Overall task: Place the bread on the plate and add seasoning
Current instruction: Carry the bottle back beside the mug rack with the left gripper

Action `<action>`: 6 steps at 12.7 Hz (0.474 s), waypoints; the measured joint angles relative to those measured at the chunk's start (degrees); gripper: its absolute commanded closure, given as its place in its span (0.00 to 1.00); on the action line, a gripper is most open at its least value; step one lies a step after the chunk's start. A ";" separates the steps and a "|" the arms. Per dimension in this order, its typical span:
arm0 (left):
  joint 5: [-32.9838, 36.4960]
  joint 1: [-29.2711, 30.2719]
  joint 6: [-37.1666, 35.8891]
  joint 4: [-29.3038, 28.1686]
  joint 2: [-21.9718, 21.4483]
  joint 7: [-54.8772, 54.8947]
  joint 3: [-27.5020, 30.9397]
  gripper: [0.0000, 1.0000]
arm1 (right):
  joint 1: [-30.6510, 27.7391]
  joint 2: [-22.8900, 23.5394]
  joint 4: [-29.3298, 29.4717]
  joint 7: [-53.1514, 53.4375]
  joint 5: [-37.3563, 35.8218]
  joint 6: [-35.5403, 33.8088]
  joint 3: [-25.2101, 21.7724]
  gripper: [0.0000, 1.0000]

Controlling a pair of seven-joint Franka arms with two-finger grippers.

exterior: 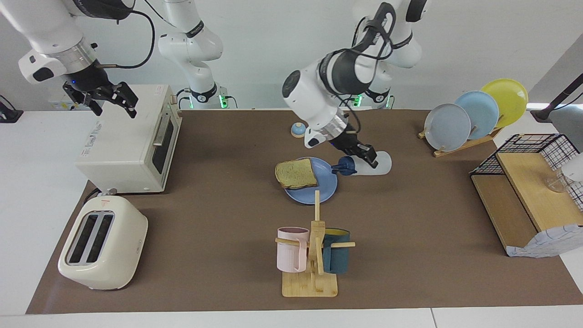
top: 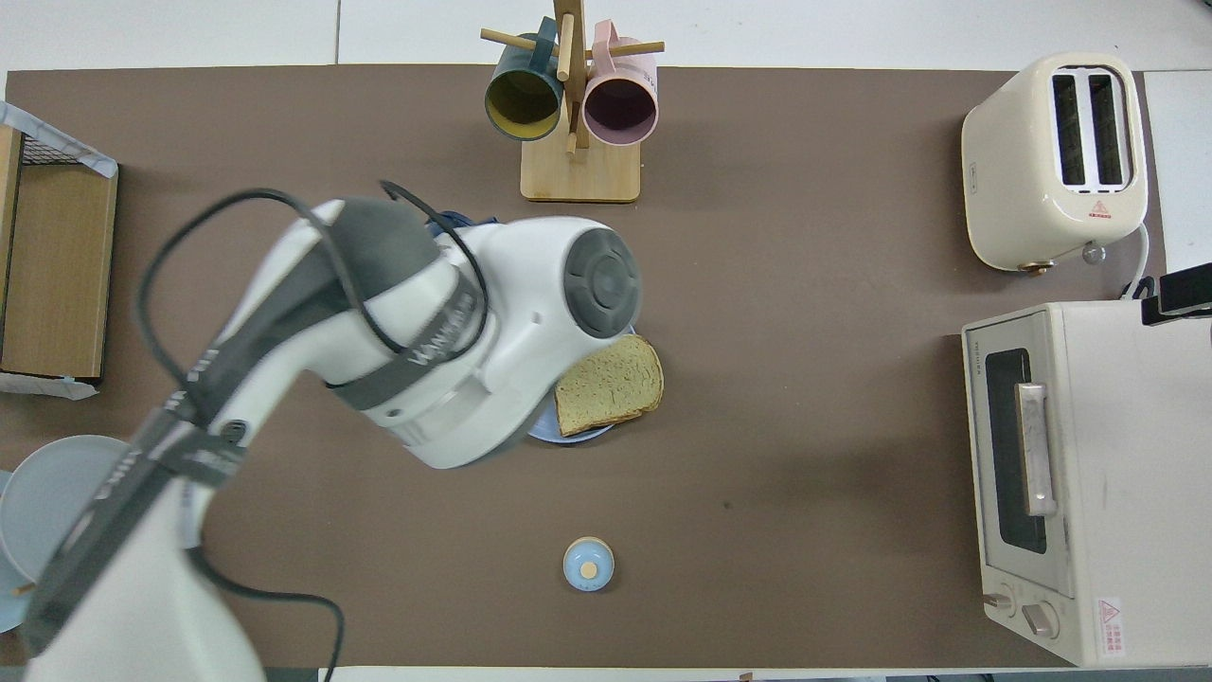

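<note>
Bottle on its side in my left gripper, cap at the plate's rim.

My left gripper (exterior: 364, 156) is clenched on the seasoning bottle (exterior: 371, 163), whose long axis lies nearly level: whitish body toward the left arm's end, navy cap (exterior: 346, 166) pointing at the bread (exterior: 296, 174). The bread, tan with a dark crust, overhangs the blue plate (exterior: 325, 187) past the cap. My right gripper (exterior: 110, 96) waits, released, over the oven (exterior: 125, 141); the left arm is far nearer.

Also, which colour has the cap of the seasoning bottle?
Dark navy blue. The cap of the seasoning bottle shows best in the facing view, beside the plate.
</note>
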 measured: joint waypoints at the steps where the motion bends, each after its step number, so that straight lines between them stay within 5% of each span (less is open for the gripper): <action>1: -3.76 3.13 3.33 -0.23 -1.82 -0.30 0.04 1.00 | 0.00 0.00 0.00 0.00 0.00 0.00 0.00 0.00; 4: -13.16 10.88 14.85 -1.38 -3.74 -3.43 0.09 1.00 | 0.00 0.00 0.00 0.00 0.00 0.00 0.00 0.00; 6: -18.14 15.62 28.66 -4.25 -3.56 -8.00 0.08 1.00 | 0.00 0.00 0.00 0.00 0.00 0.00 0.00 0.00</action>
